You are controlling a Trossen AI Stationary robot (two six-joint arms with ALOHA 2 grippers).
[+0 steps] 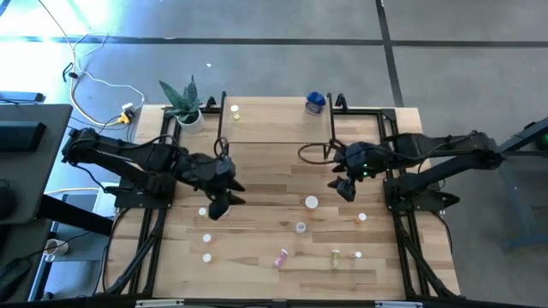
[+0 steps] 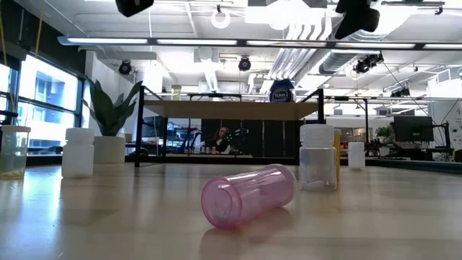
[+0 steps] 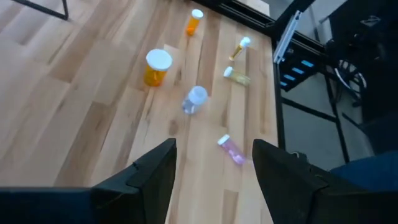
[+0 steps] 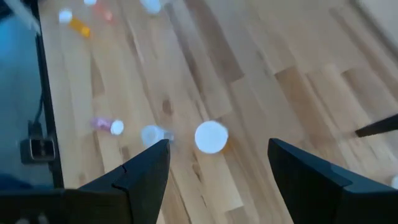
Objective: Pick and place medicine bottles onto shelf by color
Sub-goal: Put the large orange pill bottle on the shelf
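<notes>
Medicine bottles lie scattered over the front half of the table [image 1: 257, 171]: a pink bottle [image 1: 281, 257] on its side near the front edge, a yellow-green bottle [image 1: 335, 256] just right of it, an orange bottle [image 1: 361, 218] toward the right edge, white-capped ones [image 1: 206, 257] toward the front-left corner, and a blue bottle [image 1: 314, 103] on the shelf [image 1: 274, 115] at the back edge well to the right of a potted plant [image 1: 185, 103]. Left gripper [image 1: 224, 198] hangs above the table left of centre, jaws open, holding nothing. Right gripper [image 1: 345, 184] hangs right of centre, jaws also spread and empty, with a white-capped bottle [image 4: 211, 136] below it.
</notes>
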